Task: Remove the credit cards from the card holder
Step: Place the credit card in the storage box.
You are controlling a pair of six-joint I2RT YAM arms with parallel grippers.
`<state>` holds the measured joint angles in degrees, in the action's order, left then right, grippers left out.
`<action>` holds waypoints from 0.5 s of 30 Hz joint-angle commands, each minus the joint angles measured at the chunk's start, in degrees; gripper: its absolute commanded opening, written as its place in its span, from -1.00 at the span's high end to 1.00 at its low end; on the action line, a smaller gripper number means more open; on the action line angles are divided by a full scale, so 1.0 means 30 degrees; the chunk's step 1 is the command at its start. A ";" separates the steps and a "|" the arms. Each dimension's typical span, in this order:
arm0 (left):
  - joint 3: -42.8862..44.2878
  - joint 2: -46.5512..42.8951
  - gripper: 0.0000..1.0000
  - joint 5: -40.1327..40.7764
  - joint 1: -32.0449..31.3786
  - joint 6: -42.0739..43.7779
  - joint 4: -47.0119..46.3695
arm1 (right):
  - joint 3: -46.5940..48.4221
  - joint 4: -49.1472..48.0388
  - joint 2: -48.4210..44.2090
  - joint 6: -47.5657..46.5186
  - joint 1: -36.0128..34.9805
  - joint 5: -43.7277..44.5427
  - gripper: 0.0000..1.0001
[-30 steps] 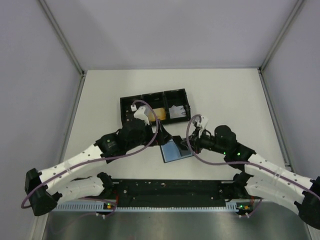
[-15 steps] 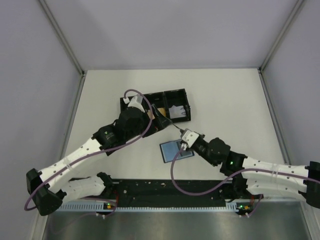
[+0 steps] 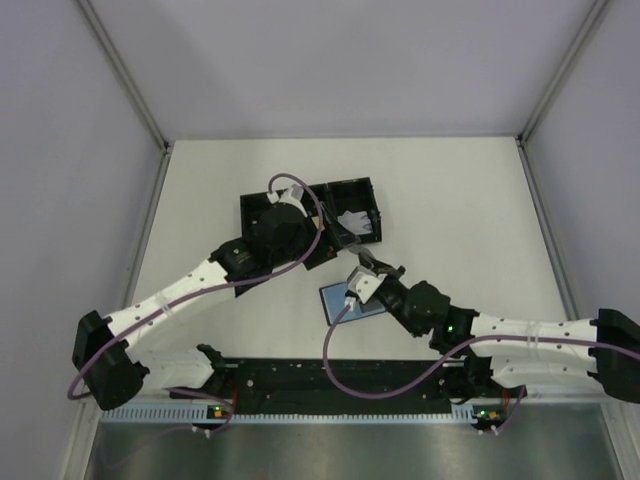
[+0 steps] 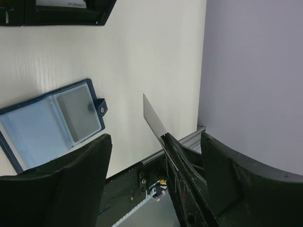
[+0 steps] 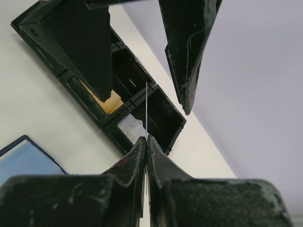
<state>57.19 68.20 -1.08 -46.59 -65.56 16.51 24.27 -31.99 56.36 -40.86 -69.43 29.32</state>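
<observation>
Above the table [image 4: 142, 47], between tray [image 3: 300, 189] and holder [image 4: 49, 125], the two claws meet around one card [image 4: 152, 118]. The right gripper [image 5: 146, 140] is pinched fully closed on the card's lower edge, holding it up in the air so that the right wrist view sees it edge-on as a thin pale line. The left gripper [image 4: 156, 139] stands wide open with a finger on either side of the card; a clear gap shows on both sides, so it touches nothing and holds nothing. The holder lies open and flat on the table, pale blue-grey inside facing up, its snap tab sticking out from one edge, well below the raised card and apart from it; in the top view the right wrist covers part of it. The black tray sits just beyond the holder, and two of its neighbouring compartments each hold a card: a tan card [image 5: 112, 100] in one, a white card [image 5: 131, 127] in the other.
</observation>
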 commanded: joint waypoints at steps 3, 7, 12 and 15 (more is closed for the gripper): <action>0.0449 0.0995 -0.37 -0.0782 0.0177 -0.0617 -0.1754 | -0.0121 -0.2167 0.0842 -0.1262 -0.0587 0.0890 1.00; 0.0186 0.0879 0.56 -0.0402 0.0470 -0.0121 -0.1900 | -0.0415 -0.2901 0.1252 -0.1321 -0.0588 0.1037 1.00; -0.0486 0.0499 1.00 -0.0987 0.1435 0.2598 -0.2369 | -0.0357 -0.2437 0.0727 0.0753 -0.0558 0.0599 0.48; -0.2064 -0.0407 1.00 -0.1220 0.2517 0.4648 -0.3127 | -0.0151 -0.1205 0.0171 0.3094 -0.0442 0.0481 -0.03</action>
<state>56.05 71.16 -4.29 -42.92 -61.28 11.86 22.87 -36.64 59.66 -40.23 -70.43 30.79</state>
